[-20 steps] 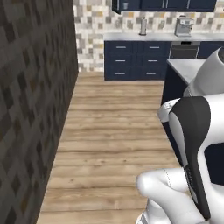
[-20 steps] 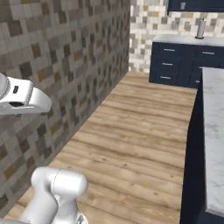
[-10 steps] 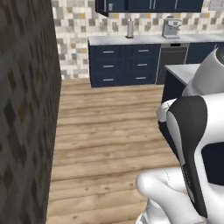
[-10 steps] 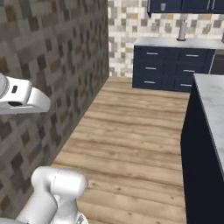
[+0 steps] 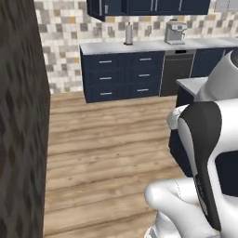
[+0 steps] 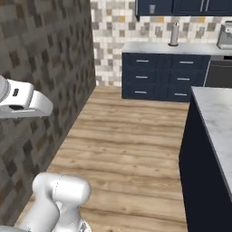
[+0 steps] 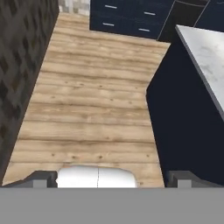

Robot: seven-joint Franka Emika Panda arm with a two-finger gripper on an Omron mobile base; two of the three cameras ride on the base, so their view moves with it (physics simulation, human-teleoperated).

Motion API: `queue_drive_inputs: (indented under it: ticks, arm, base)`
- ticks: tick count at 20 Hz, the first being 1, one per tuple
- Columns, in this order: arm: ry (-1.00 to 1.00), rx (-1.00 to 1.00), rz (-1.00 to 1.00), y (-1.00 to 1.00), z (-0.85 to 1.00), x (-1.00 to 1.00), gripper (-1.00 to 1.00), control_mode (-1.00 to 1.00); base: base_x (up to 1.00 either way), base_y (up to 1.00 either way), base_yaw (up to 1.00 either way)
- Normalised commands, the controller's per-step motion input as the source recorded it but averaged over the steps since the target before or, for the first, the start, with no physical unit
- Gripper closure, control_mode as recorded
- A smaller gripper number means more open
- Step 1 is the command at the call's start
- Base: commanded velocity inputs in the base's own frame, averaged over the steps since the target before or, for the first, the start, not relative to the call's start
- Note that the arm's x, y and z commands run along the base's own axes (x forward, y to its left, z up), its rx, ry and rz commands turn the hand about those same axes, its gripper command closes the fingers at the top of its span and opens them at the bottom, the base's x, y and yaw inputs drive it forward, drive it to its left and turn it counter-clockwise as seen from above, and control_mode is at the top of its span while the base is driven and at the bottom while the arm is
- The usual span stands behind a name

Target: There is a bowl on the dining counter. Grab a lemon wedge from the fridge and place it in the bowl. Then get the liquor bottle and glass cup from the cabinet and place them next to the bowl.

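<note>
My gripper (image 7: 113, 180) is open, its two dark fingertips (image 7: 43, 178) spread wide with nothing between them, looking down at the wooden floor. The dining counter (image 6: 215, 118) runs along the right with a white marble top over a dark navy side; it also shows in the hand view (image 7: 203, 50) and as a corner in the left base view (image 5: 191, 83). Navy upper cabinets (image 6: 181, 6) hang on the far tiled wall. A small pale glass cup stands inside the open upper cabinet. The bowl, fridge, lemon wedge and liquor bottle are out of view.
A dark mottled wall (image 6: 41, 90) stands close on the left. Wooden floor (image 6: 131, 136) stretches between it and the island. Along the far wall are navy drawers (image 5: 123, 76) under a marble counter with a paper-towel roll (image 5: 128, 33) and a coffee machine (image 5: 175, 31).
The whole scene has slid left and come nearer in both base views, so the base has moved. The gripper stays open and empty.
</note>
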Motion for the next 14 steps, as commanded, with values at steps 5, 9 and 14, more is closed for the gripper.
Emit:
queue_drive_inputs:
  ticks: [5, 9, 14]
  arm:
    - [0.00, 0.00, 0.00, 0.00, 0.00, 0.00, -1.00, 1.00]
    - [0.00, 0.00, 0.00, 0.00, 0.00, 0.00, -1.00, 1.00]
    - [0.00, 0.00, 0.00, 0.00, 0.00, 0.00, -1.00, 1.00]
  base:
    - [1.00, 0.05, -0.17]
    - [1.00, 0.07, -0.16]
    - [1.00, 0.02, -0.16]
